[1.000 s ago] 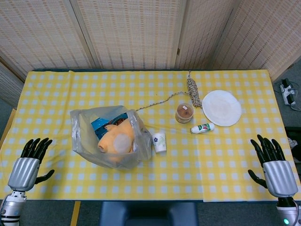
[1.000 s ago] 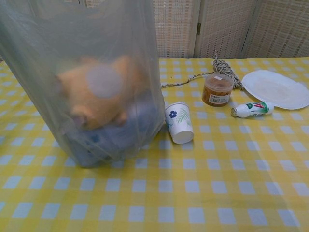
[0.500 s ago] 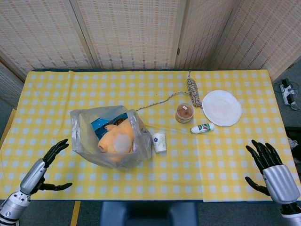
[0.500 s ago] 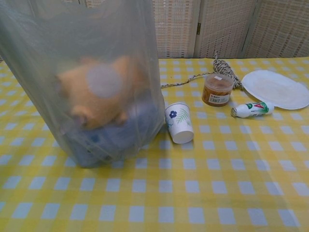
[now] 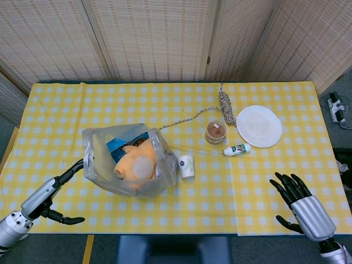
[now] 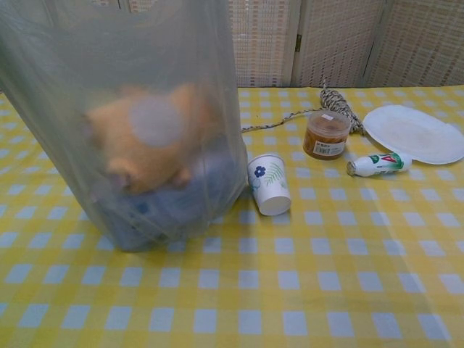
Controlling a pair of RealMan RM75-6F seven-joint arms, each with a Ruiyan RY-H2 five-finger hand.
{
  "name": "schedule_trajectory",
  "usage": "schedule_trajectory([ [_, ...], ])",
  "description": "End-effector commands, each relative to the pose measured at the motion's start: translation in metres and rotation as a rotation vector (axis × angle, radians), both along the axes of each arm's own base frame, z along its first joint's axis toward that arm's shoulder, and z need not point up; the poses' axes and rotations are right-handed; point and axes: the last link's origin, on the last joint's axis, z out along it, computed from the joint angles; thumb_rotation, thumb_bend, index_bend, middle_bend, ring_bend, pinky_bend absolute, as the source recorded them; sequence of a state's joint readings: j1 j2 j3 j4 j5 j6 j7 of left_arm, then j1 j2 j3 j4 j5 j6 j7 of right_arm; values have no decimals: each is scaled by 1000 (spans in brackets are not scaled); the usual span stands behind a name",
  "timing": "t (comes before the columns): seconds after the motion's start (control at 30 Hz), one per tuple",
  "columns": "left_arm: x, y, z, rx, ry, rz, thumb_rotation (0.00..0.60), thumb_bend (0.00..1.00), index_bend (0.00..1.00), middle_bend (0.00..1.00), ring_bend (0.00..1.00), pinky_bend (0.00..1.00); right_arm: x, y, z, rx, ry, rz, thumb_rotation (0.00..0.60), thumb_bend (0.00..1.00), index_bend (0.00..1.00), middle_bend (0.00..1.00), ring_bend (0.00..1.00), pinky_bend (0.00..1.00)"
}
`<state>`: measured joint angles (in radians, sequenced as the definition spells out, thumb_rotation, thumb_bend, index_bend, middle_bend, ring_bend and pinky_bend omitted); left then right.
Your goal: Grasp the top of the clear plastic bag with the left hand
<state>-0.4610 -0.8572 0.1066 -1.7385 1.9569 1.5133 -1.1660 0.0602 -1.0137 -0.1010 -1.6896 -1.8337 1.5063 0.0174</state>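
Bag (image 5: pixel 129 165) first, since it was your target: it stood upright left of centre on the yellow checked table (image 5: pixel 264 181), clear plastic with its top open, an orange stuffed toy (image 5: pixel 135 162) and a blue packet (image 5: pixel 118 145) showing inside; in the chest view it filled the left half of the frame. Your left hand (image 5: pixel 52 195) was raised high over the table's near left edge, fingers apart and stretched toward the bag's left side, the tips just beside the plastic; whether they touched it I could not tell, and nothing was held. Your right hand (image 5: pixel 300 206) hovered over the near right corner, well apart from everything, fingers spread and empty. Next in size, the white plate (image 5: pixel 259 126) lay far right; the coiled rope (image 5: pixel 226 104) lay just left of it, its tail running toward the bag; the brown jar (image 5: pixel 215 132) stood below the coil; the paper cup (image 5: pixel 186 165) lay on its side just beside the bag's right side; the small white bottle (image 5: pixel 236 149) lay on its side between jar and plate.
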Motion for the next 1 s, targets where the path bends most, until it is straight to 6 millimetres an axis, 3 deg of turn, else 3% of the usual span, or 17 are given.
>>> schedule_trajectory([
  [0.03,9,7,-5,67,61,-45,600,61,0,0,0,0,1,0,0,10,-3,2,600,244,0,0,0,0],
  [0.27,12,19,-11,122,98,-54,600,60,0,0,0,0,0,0,1,30,-14,0,600,244,0,0,0,0],
  [1.0,39,43,-35,32,124,-115,600,64,0,0,0,0,-3,-4,4,27,-25,-19,600,245,0,0,0,0],
])
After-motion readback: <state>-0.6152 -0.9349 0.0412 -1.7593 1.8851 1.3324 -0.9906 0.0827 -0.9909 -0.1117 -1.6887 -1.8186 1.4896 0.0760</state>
